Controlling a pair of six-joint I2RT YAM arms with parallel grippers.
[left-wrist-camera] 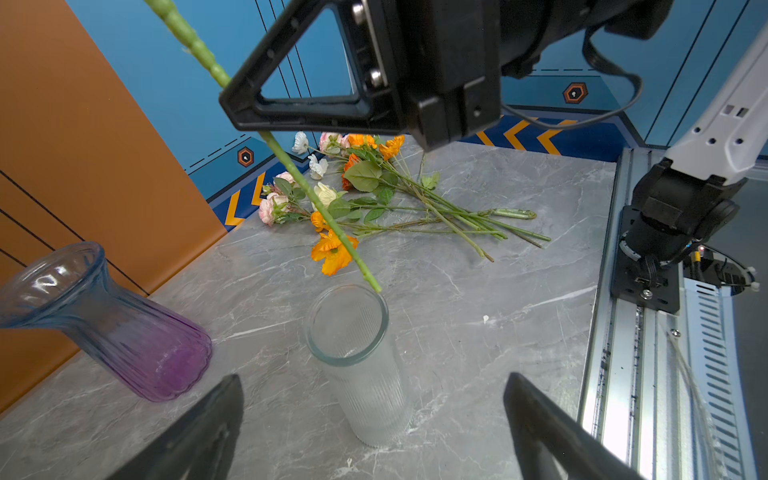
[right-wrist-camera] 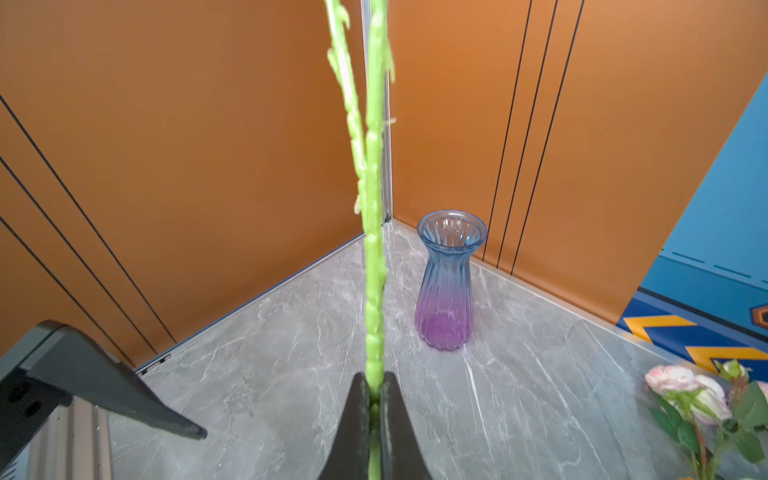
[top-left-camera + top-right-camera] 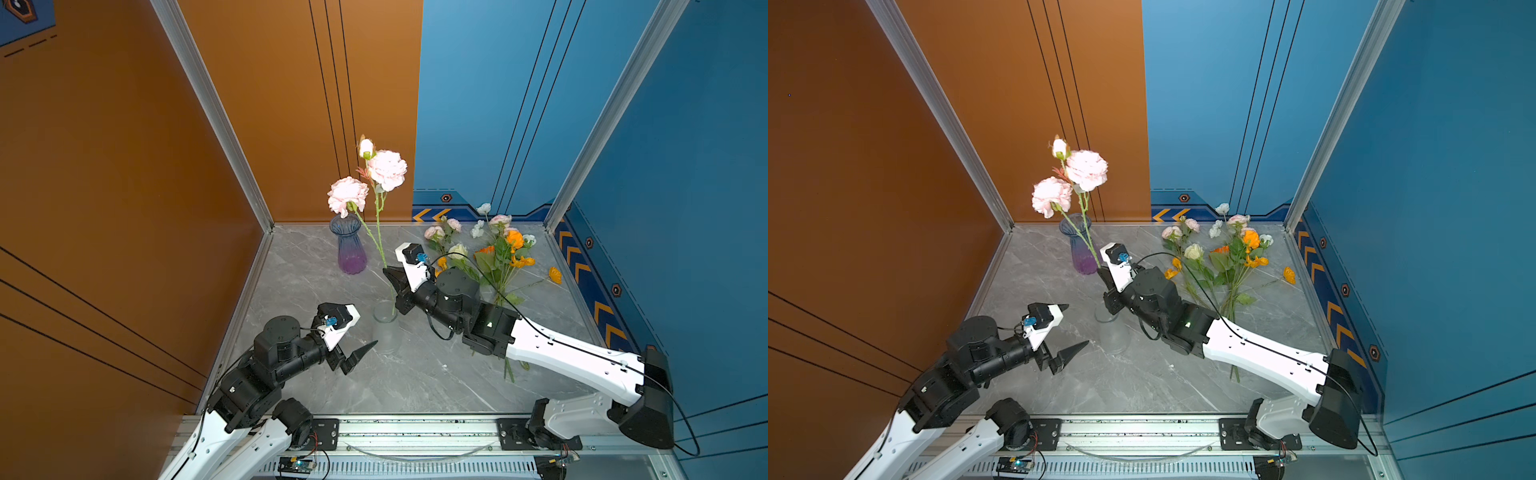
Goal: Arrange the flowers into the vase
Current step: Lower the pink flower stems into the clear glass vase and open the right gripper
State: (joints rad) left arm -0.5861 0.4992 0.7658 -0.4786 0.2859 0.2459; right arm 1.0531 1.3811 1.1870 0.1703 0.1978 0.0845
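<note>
Flowers (image 3: 496, 259) heaped; right claw (image 2: 375, 384) pinches pink-bloomed stem (image 3: 379, 232).

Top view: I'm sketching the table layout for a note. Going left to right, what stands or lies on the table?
In order: blue-purple vase → clear ribbed vase → bunch of flowers lying flat. Left out, as they overlap the vases: held pink flower, left gripper, right gripper.
</note>
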